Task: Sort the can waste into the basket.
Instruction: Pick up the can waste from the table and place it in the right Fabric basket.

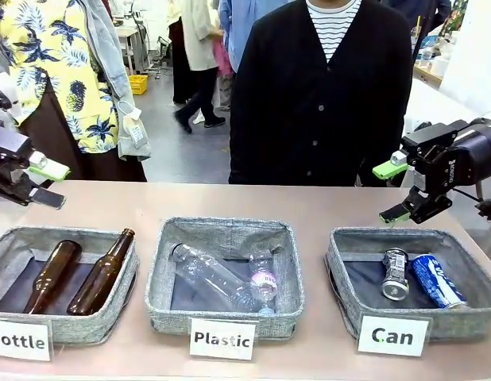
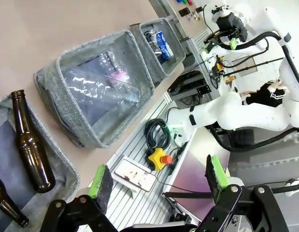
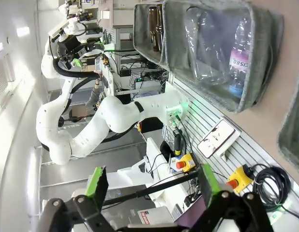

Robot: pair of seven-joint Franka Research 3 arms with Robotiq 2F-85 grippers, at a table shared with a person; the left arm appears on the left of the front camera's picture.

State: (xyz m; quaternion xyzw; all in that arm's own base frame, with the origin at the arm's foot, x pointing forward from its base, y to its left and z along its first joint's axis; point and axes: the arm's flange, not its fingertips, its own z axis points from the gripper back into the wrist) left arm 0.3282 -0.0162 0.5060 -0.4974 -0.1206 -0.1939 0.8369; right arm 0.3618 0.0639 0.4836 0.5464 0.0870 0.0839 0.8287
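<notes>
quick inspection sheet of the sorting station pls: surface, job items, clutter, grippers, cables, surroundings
Surface: tan table, bare behind three baskets.
Job's things: silver can and blue can lie side by side inside the Can basket.
Clutter: two brown bottles in the Bottle basket; clear plastic bottles in the Plastic basket.
Grippers: left gripper and right gripper open, empty, raised at the table's sides.
Cables: coiled black cable below the table edge.
Surroundings: person in a black cardigan at the far side.
</notes>
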